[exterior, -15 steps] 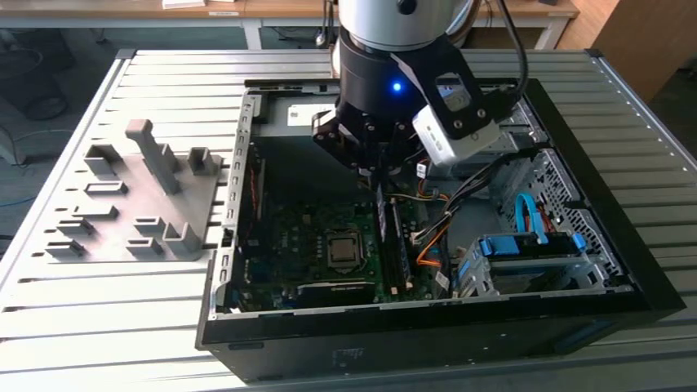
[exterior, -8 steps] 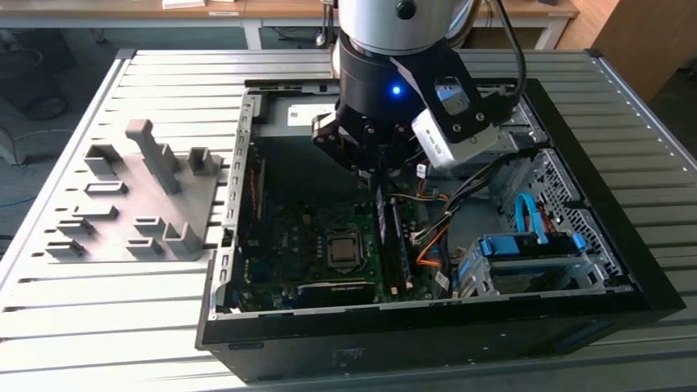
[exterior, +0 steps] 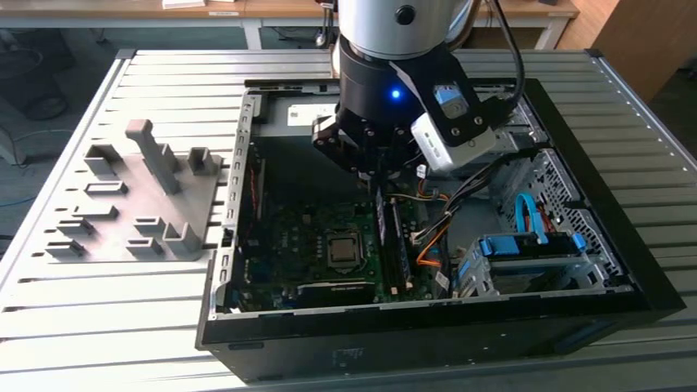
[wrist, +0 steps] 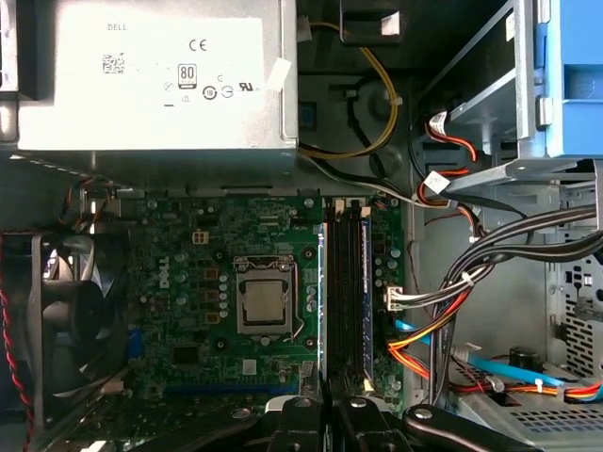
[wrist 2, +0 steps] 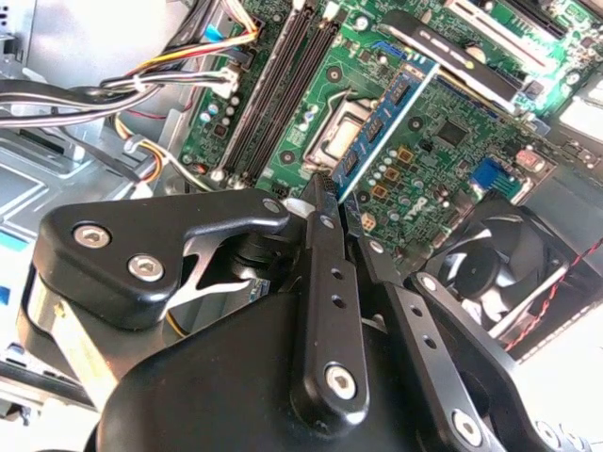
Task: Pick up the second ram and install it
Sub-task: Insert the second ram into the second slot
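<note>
The second ram (wrist 2: 384, 127) is a thin blue-green stick with little chips on it. The gripper (wrist 2: 334, 202) is pinching it at one long edge, with one black finger (wrist 2: 328, 282) on each flat side. The stick is up in the air over the green board (wrist: 188, 282). It is not down in a slot.

In the second wrist view the stick crosses in front of the square silver chip (wrist 2: 337, 132) in the middle of the board. The two long black slots (wrist 2: 283, 85) are a little way off from it. I cannot tell if another stick sits in one of them.

In the exterior view the gripper (exterior: 376, 171) hangs inside the open computer case (exterior: 642, 269). It is at 12 o'clock from the silver chip (exterior: 343, 249). The black slots (exterior: 394, 253) run just beside the chip, at its 3 o'clock. A blue holder (exterior: 528, 245) is further out at 3 o'clock, past a bunch of wires (exterior: 430, 245). A grey plate with blocks (exterior: 130, 220) lies on the metal table (exterior: 65, 327), at 9 o'clock from the case.

In the first wrist view there is a round black fan (wrist: 66, 330) and a big grey box (wrist: 151, 75) by the green board.
</note>
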Tool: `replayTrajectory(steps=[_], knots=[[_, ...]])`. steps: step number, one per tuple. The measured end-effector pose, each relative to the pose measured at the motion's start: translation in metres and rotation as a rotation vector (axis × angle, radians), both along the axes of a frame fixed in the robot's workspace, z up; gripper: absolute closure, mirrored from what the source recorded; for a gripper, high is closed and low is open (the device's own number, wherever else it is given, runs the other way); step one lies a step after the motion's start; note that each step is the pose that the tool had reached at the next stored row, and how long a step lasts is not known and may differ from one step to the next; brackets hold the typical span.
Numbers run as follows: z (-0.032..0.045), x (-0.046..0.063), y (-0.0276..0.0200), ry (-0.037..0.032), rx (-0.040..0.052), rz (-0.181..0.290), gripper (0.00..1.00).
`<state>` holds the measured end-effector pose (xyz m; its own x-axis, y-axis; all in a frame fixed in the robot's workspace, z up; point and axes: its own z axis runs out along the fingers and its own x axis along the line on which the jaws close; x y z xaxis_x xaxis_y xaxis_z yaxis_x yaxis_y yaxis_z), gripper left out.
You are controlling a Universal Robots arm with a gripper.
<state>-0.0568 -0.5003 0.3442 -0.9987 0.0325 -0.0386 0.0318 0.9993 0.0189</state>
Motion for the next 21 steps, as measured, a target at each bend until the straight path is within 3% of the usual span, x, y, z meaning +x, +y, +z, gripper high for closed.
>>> replayTrajectory(steps=[21], knots=[[-0.0127, 0.000, 0.0000, 0.0000, 0.0000, 0.000, 0.86]])
